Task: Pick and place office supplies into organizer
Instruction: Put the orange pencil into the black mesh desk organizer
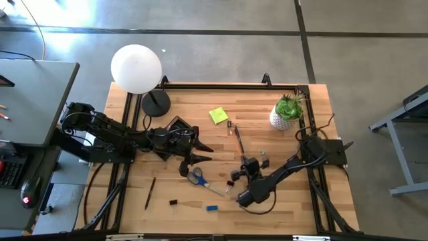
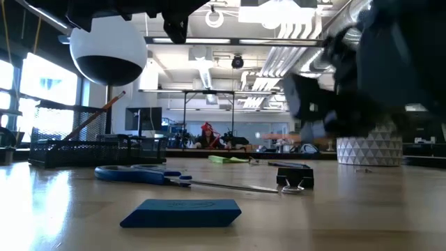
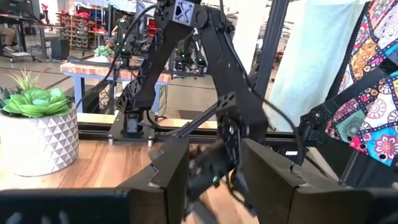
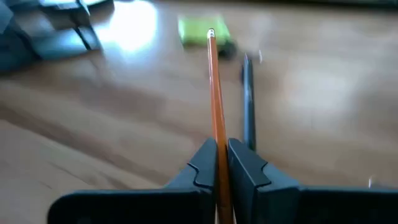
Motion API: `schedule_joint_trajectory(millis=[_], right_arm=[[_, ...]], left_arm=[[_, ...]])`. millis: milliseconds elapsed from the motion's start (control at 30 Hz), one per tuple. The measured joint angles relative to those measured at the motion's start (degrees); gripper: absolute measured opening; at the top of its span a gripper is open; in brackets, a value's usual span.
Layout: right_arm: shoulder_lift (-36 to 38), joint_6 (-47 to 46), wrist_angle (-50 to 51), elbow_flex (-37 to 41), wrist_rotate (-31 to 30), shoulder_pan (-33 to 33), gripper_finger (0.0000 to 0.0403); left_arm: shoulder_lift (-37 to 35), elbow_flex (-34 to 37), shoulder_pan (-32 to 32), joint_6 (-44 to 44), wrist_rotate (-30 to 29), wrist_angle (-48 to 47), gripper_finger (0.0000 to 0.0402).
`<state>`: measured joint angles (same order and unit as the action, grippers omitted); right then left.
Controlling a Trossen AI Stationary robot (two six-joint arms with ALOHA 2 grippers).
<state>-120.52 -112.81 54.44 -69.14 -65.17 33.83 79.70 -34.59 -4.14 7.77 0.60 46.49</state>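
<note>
My right gripper (image 1: 246,163) (image 4: 221,146) is shut on an orange pencil (image 4: 214,87) (image 1: 237,139) at the table's middle. A dark pen (image 4: 248,99) lies beside the pencil, and a yellow sticky-note pad (image 1: 218,116) (image 4: 202,28) lies beyond it. Blue-handled scissors (image 1: 196,177) (image 2: 139,174), a blue eraser (image 1: 211,208) (image 2: 182,213) and a black binder clip (image 1: 229,182) (image 2: 294,178) lie flat nearer the front edge. The black organizer (image 1: 175,126) (image 2: 77,150) sits under my left arm. My left gripper (image 1: 200,152) (image 3: 214,149) hangs open above the table, with nothing between its fingers. My right gripper pinches the pencil near its near end (image 4: 219,140) between its two fingers. The fingers slant down from the table's near right side and lie along the pencil. Its long free part sticks out ahead toward the sticky-note pad. I cannot tell whether its far end (image 4: 211,36) rests on the table.
A white globe lamp (image 1: 137,67) on a round black base stands at the far left. A potted green plant (image 1: 287,110) (image 3: 34,124) stands at the far right. A second binder clip (image 1: 172,201) and a dark pen (image 1: 151,193) lie near the front left.
</note>
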Motion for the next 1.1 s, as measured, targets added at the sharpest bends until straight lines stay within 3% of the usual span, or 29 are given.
schedule_joint_trajectory(millis=[233, 400, 667, 967, 1100], right_arm=[[7.50, -3.22, 8.90, -0.02, -14.07, 3.92, 0.0006], [13.16, -0.28, 11.20, -0.08, -24.28, 5.46, 0.0009], [18.50, 10.82, 9.11, -0.11, -24.64, 5.45, 0.0007], [18.96, 11.27, 8.23, -0.13, -24.72, 5.14, 0.0006], [18.96, 11.31, 7.43, -0.47, -24.73, 5.18, 0.0008]], left_arm=[[0.00, 0.00, 0.02, 0.04, -0.11, 1.20, 0.0136], [0.00, 0.00, 0.04, 1.00, 0.39, 5.58, 0.0136], [0.00, 0.00, 3.29, 2.86, 1.62, 8.62, 0.0136], [0.02, 0.00, 11.17, 7.10, 1.88, 2.39, 0.0136], [1.06, 0.00, 13.47, 10.09, 5.60, 2.73, 0.0136]])
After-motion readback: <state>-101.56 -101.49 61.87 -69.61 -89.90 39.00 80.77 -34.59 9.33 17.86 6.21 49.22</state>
